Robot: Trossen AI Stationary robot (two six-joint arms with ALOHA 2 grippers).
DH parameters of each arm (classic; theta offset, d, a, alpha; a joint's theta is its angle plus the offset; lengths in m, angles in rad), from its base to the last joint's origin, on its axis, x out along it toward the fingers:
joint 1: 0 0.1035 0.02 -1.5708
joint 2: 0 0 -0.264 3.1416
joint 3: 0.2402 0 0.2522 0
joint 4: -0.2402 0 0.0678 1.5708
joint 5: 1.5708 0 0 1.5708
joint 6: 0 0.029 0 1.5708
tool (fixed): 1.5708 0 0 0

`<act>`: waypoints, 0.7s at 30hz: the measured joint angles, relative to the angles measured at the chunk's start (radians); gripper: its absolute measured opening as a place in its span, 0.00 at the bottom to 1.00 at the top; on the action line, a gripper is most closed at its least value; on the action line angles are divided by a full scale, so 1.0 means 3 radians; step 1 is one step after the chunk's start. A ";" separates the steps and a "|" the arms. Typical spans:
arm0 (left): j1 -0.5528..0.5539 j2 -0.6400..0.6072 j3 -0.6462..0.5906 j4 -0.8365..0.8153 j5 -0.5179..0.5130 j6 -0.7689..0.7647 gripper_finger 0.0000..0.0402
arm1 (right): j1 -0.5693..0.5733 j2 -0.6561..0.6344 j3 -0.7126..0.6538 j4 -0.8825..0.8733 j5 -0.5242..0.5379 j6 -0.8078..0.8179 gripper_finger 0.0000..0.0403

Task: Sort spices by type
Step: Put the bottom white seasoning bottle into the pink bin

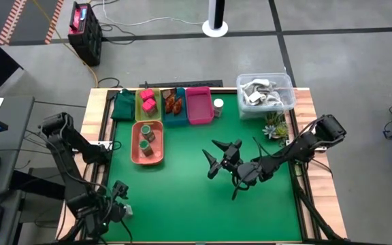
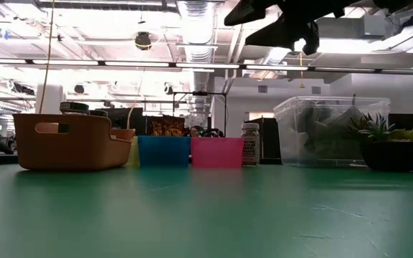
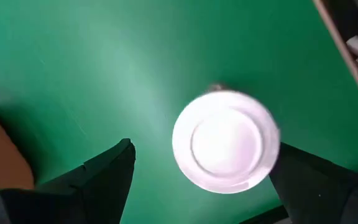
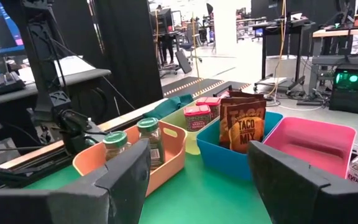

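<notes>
step in hand: most spices already grouped; the white-lidded kind is still out of a tray, so i judge that is the one being worked.
sorted so far: pink cube boxes in yellow tray; brown-orange packets in blue tray; dark green jars in orange tray, left of centre.
loose item: white-lidded jar stands on the desk just right of the empty pink tray, upper middle.
right gripper: held above mid-desk, jaws wide apart, empty, facing the tray row.
left gripper: lower left corner; jaws apart, a blurred round white lid between them, contact not clear.
next move, my guess: left arm goes down to the white-lidded jar between its jaws and closes on it, while the right arm stays still.
care: clear tub and plant are near the jar by the pink tray.
</notes>
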 joint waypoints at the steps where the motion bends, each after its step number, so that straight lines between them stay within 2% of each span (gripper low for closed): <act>1: 0.0000 0.0000 -0.0033 0.0019 0.0004 0.0001 0.85 | 0.0000 0.0000 0.0000 0.0000 0.0000 0.0000 0.72; 13: 0.0001 0.0000 -0.0103 0.0330 -0.0001 0.0154 0.77 | 0.0000 0.0000 0.0000 0.0009 0.0000 0.0008 0.72; 21: 0.0043 -0.0002 -0.0103 0.0332 -0.0075 0.0250 0.61 | 0.0000 0.0000 0.0000 0.0015 -0.0001 0.0026 0.72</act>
